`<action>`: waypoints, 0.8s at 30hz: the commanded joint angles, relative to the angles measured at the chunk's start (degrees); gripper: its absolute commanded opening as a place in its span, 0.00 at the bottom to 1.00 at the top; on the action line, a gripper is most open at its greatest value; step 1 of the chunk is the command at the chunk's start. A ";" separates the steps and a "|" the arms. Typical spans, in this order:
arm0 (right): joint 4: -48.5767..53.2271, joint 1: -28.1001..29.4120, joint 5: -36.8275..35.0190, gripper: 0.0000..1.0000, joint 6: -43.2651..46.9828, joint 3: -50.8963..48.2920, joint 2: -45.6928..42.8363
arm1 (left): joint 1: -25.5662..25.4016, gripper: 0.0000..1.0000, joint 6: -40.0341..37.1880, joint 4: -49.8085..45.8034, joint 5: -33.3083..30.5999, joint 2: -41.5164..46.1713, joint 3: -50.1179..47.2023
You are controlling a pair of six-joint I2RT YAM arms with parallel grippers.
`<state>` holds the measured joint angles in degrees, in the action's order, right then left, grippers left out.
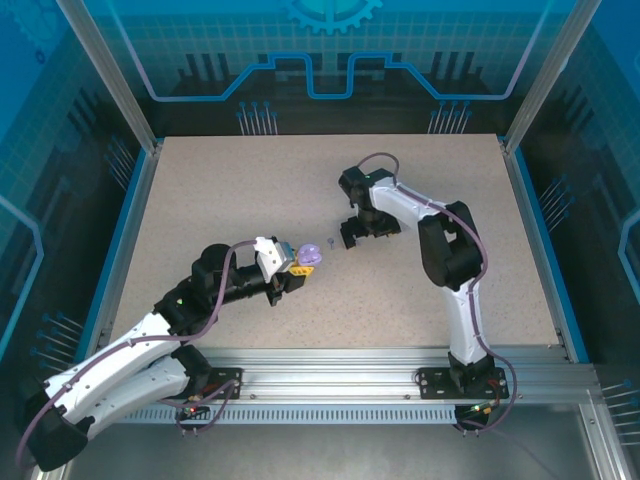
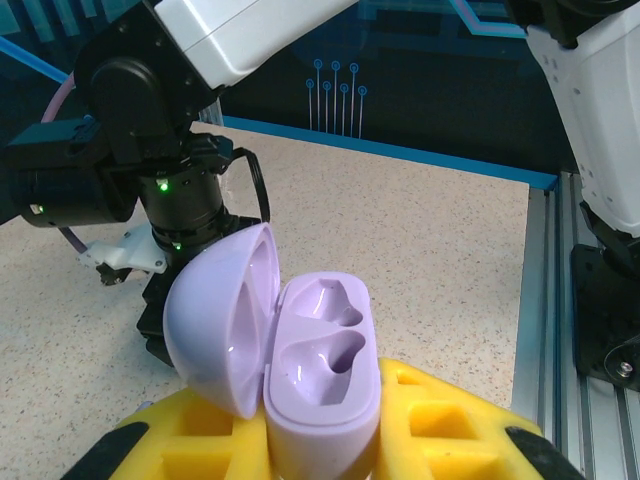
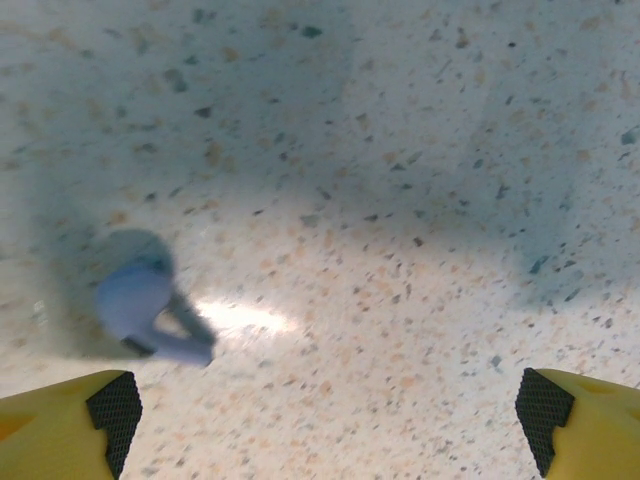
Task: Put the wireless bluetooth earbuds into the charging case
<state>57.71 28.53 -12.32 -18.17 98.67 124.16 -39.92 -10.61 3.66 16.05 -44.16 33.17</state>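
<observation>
A lilac charging case [image 2: 322, 375] stands upright between the yellow fingers [image 2: 445, 420] of my left gripper [image 2: 320, 435], which is shut on it. Its lid [image 2: 215, 320] hangs open to the left and both sockets are empty. From above, the case [image 1: 309, 255] is held just over the middle of the table. One lilac earbud [image 3: 150, 310] lies blurred on the speckled table, left of the gap between my right gripper's fingers [image 3: 70, 425]. My right gripper [image 3: 325, 445] is open, close above the table, with nothing between its pads. In the top view the right gripper [image 1: 352, 236] points down beside a tiny earbud [image 1: 330, 243].
The right arm's black wrist [image 2: 150, 180] sits just behind the case lid. A blue rail [image 1: 530, 220] edges the speckled table [image 1: 250, 190], and an aluminium frame [image 1: 380, 365] runs along its near side. Blue enclosure walls stand all round.
</observation>
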 commanded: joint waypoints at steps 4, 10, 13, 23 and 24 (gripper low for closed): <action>-3.50 -0.29 8.91 0.90 1.23 -0.10 -4.23 | -0.50 0.15 0.15 0.54 -0.76 0.17 1.02; -1.44 -0.23 7.74 0.75 2.72 4.64 1.08 | -0.50 0.15 0.06 -0.04 -0.84 0.39 1.17; -1.29 -0.19 7.28 0.70 4.34 6.01 2.50 | -0.46 0.15 0.04 -0.49 -0.96 0.61 1.26; -0.23 1.12 7.55 0.55 7.63 9.05 6.84 | -0.48 0.15 0.00 -0.73 -1.20 0.75 1.37; -0.17 1.17 7.49 0.54 7.67 9.32 7.23 | -0.48 0.15 -0.02 -0.76 -1.12 0.74 1.37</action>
<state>55.92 28.93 -5.50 -11.70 106.00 129.51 -39.92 -10.63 3.20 15.75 -44.14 33.17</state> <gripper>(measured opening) 0.548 0.212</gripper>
